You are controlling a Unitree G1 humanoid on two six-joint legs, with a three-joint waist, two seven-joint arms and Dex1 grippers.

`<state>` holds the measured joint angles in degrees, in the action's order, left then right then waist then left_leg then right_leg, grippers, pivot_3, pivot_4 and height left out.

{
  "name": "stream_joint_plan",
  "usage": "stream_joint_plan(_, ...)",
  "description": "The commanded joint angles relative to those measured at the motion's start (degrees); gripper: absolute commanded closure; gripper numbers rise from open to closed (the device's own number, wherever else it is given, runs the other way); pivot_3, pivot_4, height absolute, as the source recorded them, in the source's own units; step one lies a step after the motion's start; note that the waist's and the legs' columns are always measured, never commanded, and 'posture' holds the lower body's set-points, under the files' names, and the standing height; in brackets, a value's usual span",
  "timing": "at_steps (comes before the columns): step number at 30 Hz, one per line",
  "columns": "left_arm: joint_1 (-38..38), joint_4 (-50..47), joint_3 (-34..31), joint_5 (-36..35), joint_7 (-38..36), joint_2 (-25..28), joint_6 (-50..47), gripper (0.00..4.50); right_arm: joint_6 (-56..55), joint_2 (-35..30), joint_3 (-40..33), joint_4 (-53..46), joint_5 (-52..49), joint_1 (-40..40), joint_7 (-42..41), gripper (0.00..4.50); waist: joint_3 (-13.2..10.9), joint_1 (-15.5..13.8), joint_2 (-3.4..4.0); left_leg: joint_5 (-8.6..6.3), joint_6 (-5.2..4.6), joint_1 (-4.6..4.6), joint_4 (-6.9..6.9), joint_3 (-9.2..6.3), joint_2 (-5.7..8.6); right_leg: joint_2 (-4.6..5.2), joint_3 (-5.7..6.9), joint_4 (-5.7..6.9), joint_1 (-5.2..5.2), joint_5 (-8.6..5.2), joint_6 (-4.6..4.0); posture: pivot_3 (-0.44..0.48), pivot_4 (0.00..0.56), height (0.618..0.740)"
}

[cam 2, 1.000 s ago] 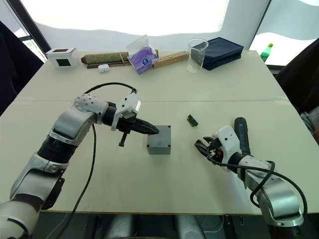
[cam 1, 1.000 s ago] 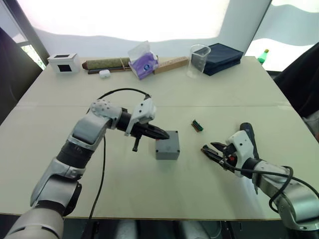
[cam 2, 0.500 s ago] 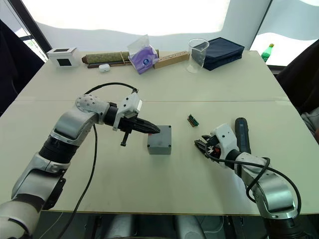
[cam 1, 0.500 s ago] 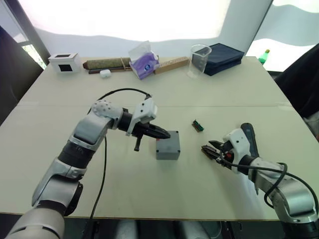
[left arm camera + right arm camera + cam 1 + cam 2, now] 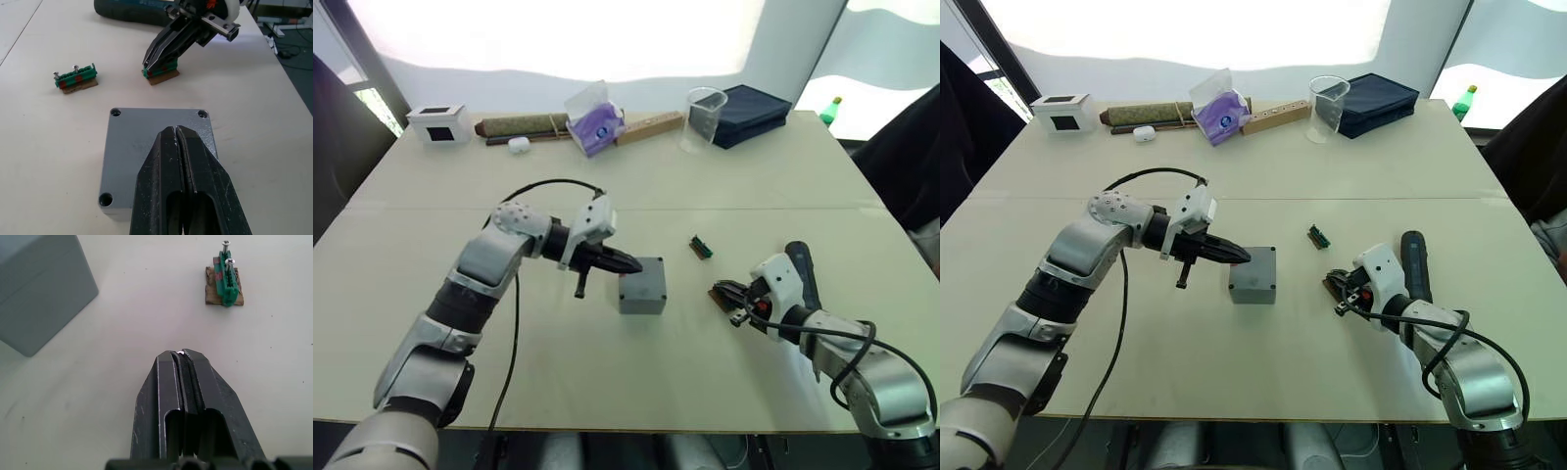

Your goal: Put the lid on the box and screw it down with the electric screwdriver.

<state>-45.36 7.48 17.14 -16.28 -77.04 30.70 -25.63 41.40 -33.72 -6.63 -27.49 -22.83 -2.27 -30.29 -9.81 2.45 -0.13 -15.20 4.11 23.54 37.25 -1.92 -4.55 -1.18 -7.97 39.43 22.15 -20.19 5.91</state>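
The grey box (image 5: 155,159) sits mid-table with its lid (image 5: 146,142) already seated, the left gripper (image 5: 176,133) pressed together above it, while the right gripper (image 5: 159,58) pinches a screw at a green screw strip (image 5: 161,73) nearby

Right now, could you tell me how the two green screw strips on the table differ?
The free strip lies alone on the table, while the other strip sits under the shut fingers of the right gripper. Two screws stand upright in the free strip; any on the other strip are hidden by the fingers. Both are short green strips on brown backing, to the right of the box.
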Motion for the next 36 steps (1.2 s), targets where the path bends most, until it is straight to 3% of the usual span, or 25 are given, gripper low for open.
stream_joint_plan(1, 0.42, 1.44, -1.00, 0.74, 0.36, 0.11, 2.51, 4.50, 1.17, -0.70, -2.96, -4.43, -3.07, -1.93, -0.45, 4.47, 0.00, 0.02, 0.00, 0.00, 0.00, 0.00, 0.00, 0.00, 0.00, 0.00, 0.00, 0.00, 0.00, 0.00, 0.00, 0.000, 0.150, 0.740)
stream_joint_plan(9, -0.90, 5.31, -4.67, -0.77, 2.29, -0.09, 1.38, 4.50, 5.18, 0.03, -0.96, -7.57, -6.40, -10.02, 0.79, 4.47, 0.00, 0.15, 0.00, -0.01, -0.01, 0.00, 0.00, 0.00, 0.00, 0.00, 0.00, 0.00, 0.00, 0.00, 0.00, 0.000, 0.150, 0.740)
stream_joint_plan(18, 1.79, 4.81, -6.69, -0.40, 3.81, 0.93, 1.24, 4.50, 0.96, 4.10, 9.93, 2.54, -1.99, -18.55, -0.80, 4.47, 0.00, -0.08, 0.00, 0.04, 0.07, 0.00, -0.01, 0.02, 0.00, 0.03, 0.00, 0.02, 0.04, 0.00, 0.00, 0.000, 0.150, 0.740)
stream_joint_plan(27, 4.77, 2.11, -7.34, -0.95, 5.63, 0.87, -0.05, 4.50, -1.46, 4.23, 12.42, 6.29, -0.26, -19.87, -3.34, 4.47, 0.00, 0.04, 0.00, 0.05, 0.08, 0.00, -0.02, 0.02, -0.01, 0.03, 0.00, 0.04, 0.06, 0.00, 0.00, 0.000, 0.150, 0.740)
stream_joint_plan(36, 4.54, 2.04, -6.86, -0.98, 6.23, 0.53, -0.19, 4.50, 0.02, 4.11, 11.89, 3.91, -0.75, -19.03, -3.43, 4.47, 0.00, 0.07, 0.00, 0.05, 0.08, 0.00, -0.03, 0.01, -0.01, 0.03, 0.01, 0.04, 0.06, 0.00, 0.00, 0.000, 0.150, 0.740)
